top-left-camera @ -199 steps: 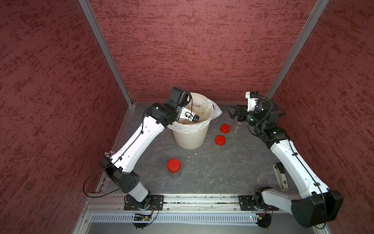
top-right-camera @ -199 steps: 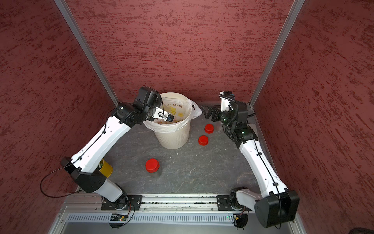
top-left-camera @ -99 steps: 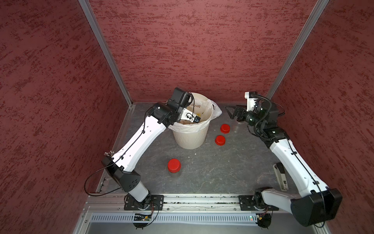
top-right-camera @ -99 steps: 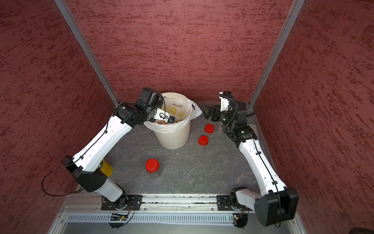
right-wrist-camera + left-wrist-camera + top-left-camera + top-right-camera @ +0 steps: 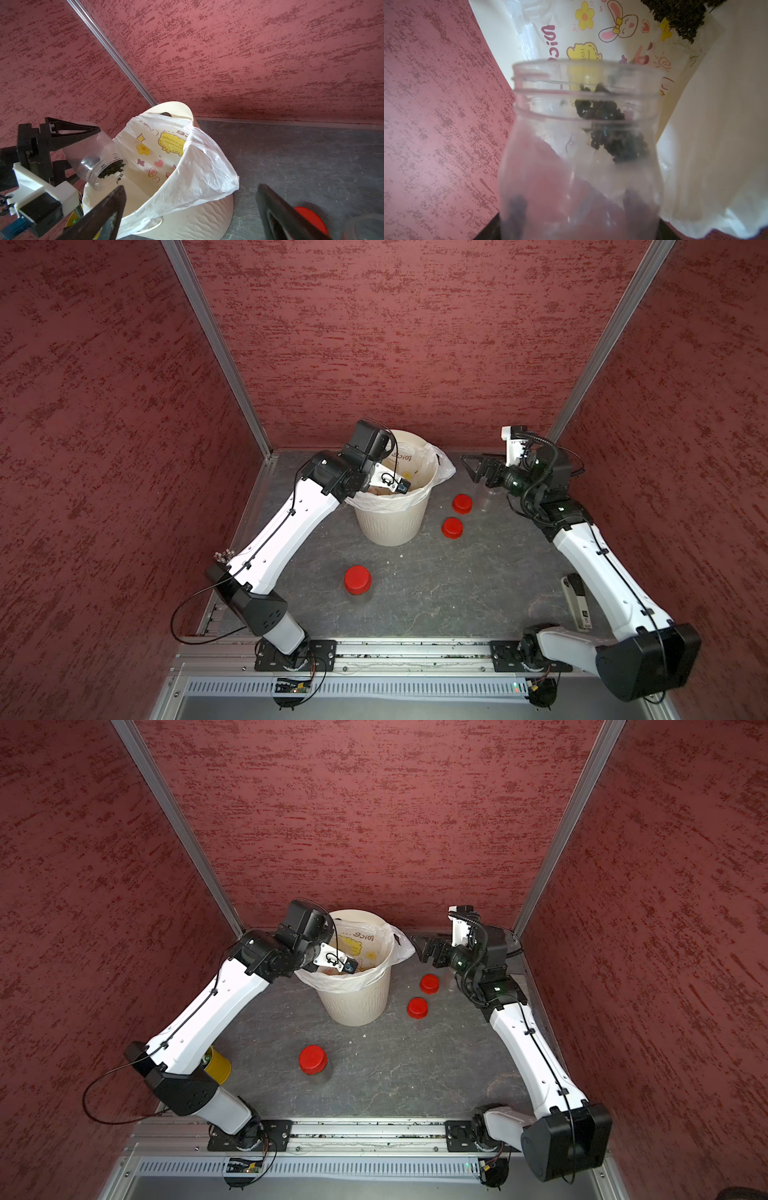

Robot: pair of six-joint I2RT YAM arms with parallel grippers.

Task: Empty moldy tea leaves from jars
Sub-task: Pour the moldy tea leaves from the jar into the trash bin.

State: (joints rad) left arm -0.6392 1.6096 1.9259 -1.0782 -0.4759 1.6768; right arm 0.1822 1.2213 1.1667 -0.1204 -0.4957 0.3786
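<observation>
Left end effector [image 5: 93,147] grips an uncapped jar [image 5: 579,158], tilted mouth-down over the bin [image 5: 392,522]; I see tea leaves [image 5: 612,133] at its mouth. Right end effector [image 5: 468,469]: wide, empty, at the bin's 3 o'clock.

Only legible print is on the white bag [image 5: 533,37]; pink word [image 5: 549,42], seen thru the plastic so reversed, prob. "nice"; same word [image 5: 365,937] shows upside down w/ dots beside it in a top view; yellow bubble [image 5: 172,143] has small script, approx. "everyday", reversed; in left wrist view it starts "Ho", rest unreadable.
</observation>
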